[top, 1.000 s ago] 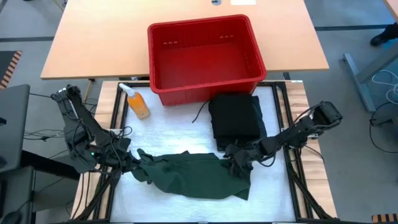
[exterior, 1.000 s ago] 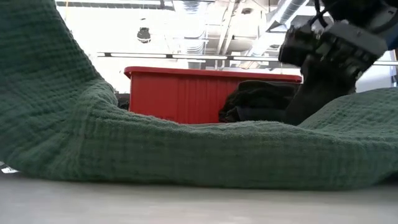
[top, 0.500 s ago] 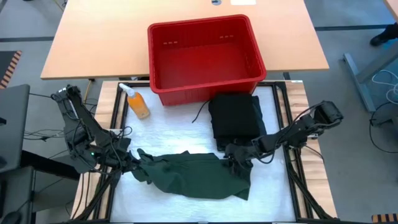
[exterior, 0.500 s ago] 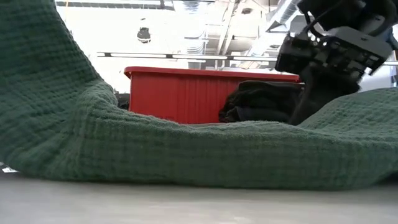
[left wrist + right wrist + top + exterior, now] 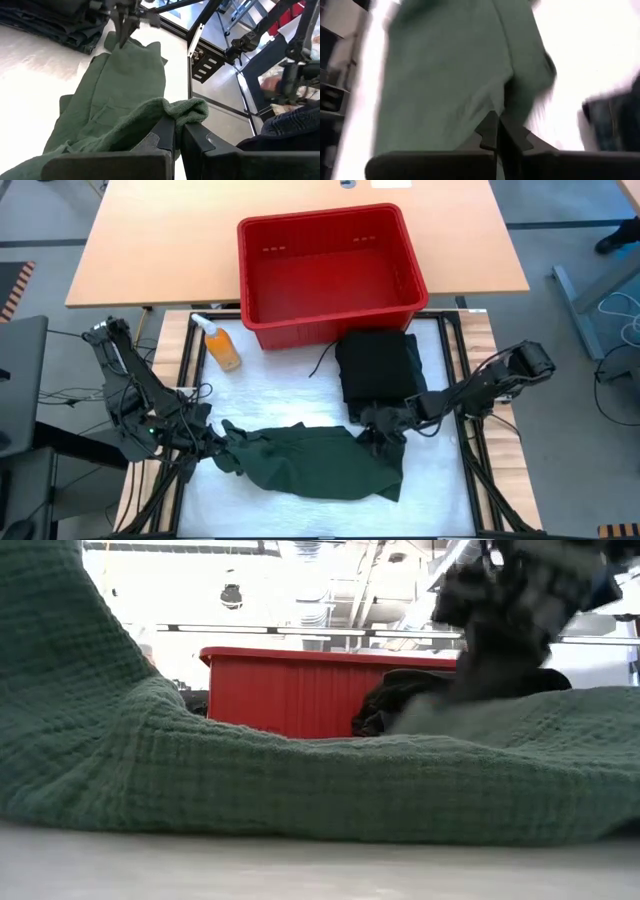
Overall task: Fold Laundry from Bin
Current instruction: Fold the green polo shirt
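1. A dark green waffle-textured cloth garment (image 5: 310,462) lay spread on the white-covered table (image 5: 290,380) near its front edge, its long axis running from the left side toward the right side, parallel to that edge.
2. The left tool (image 5: 212,446) sat at the garment's left end, its fingers (image 5: 165,135) closed on a bunched fold of the green cloth, as the left wrist view showed.
3. The right tool (image 5: 372,436) was at the garment's right end, just in front of the folded pile; its fingers (image 5: 492,131) were pressed together on an edge of the green cloth in the right wrist view.
4. In the low view the green cloth (image 5: 300,780) rose high on one side and sagged low across the middle, with the right arm's dark tool (image 5: 500,630) blurred above its far end.
5. A folded black cloth pile (image 5: 378,370) rested right of the table's centre, its long axis running front to back, its back edge just beside the red slotted plastic bin (image 5: 325,275).
6. The bin stood at the back of the table, overlapping the wooden table behind, its long axis left to right.
7. A small orange bottle (image 5: 220,345) stood upright at the bin's front left.
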Controlling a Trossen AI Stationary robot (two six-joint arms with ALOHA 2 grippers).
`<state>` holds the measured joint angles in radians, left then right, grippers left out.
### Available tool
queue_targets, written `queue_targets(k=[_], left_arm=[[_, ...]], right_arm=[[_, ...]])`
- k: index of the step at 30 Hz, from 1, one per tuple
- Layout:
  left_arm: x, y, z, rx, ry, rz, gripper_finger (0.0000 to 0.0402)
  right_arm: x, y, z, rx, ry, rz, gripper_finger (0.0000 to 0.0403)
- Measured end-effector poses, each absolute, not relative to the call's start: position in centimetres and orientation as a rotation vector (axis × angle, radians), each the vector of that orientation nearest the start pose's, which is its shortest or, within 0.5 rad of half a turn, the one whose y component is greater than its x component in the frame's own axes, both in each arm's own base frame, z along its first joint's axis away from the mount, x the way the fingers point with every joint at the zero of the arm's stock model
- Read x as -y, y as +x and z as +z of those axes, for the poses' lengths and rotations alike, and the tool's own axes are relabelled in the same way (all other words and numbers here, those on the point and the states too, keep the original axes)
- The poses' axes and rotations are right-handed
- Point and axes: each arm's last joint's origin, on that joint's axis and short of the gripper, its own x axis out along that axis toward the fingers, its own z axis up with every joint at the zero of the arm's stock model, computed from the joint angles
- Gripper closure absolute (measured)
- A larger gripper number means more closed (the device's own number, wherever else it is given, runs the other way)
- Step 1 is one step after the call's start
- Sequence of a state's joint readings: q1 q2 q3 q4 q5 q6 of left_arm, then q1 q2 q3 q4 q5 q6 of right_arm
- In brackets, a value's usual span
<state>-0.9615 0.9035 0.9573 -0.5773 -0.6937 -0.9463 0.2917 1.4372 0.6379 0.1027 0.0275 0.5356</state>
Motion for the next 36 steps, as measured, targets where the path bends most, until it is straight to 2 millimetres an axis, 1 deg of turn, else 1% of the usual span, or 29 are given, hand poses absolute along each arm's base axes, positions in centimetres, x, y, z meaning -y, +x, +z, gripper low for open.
queue_targets(k=[3, 5, 8, 10, 11, 14, 17, 19, 21, 24, 27, 32, 36], left_arm=[[13.4, 11.6, 33.9, -0.438, -0.551, -0.07, 0.0402], [13.4, 11.6, 33.9, -0.439, -0.561, -0.069, 0.0401], [13.4, 11.6, 33.9, -0.44, -0.568, -0.067, 0.0402], [13.4, 11.6, 33.9, -0.44, -0.569, -0.067, 0.0401], [13.4, 11.6, 33.9, -0.44, -0.569, -0.067, 0.0401], [13.4, 11.6, 33.9, -0.44, -0.57, -0.067, 0.0401], [13.4, 11.6, 33.9, -0.443, -0.584, -0.067, 0.0402], [13.4, 11.6, 33.9, -0.454, -0.604, -0.079, 0.0402], [13.7, 11.7, 33.8, -0.474, -0.621, -0.095, 0.0402], [14.0, 11.7, 33.4, -0.543, -0.625, -0.136, 0.0402], [14.0, 11.6, 33.0, -0.609, -0.642, -0.145, 0.0401], [13.7, 11.6, 32.8, -0.634, -0.657, -0.117, 0.0401], [13.7, 11.6, 32.8, -0.635, -0.656, -0.116, 0.0401]], right_arm=[[-8.2, 26.5, 19.6, -0.646, 0.41, 0.107, 0.0375], [-9.1, 26.5, 21.7, -0.586, 0.416, 0.162, 0.0386], [-11.7, 26.0, 24.5, -0.531, 0.428, 0.322, 0.0389], [-13.9, 25.4, 25.8, -0.527, 0.442, 0.435, 0.0388], [-15.1, 24.9, 26.1, -0.536, 0.447, 0.486, 0.0386], [-18.6, 23.6, 25.9, -0.603, 0.476, 0.588, 0.0382], [-21.5, 22.2, 24.0, -0.728, 0.522, 0.607, 0.0382], [-22.8, 21.7, 22.5, -0.821, 0.56, 0.579, 0.0382], [-23.9, 21.6, 20.9, -0.879, 0.602, 0.55, 0.038], [-25.1, 21.6, 19.3, -0.928, 0.669, 0.519, 0.0373], [-25.7, 21.8, 18.4, -0.937, 0.691, 0.523, 0.0353], [-26.1, 22.0, 19.0, -0.901, 0.64, 0.588, 0.0301], [-26.6, 21.8, 19.6, -0.866, 0.515, 0.652, 0.0252]])
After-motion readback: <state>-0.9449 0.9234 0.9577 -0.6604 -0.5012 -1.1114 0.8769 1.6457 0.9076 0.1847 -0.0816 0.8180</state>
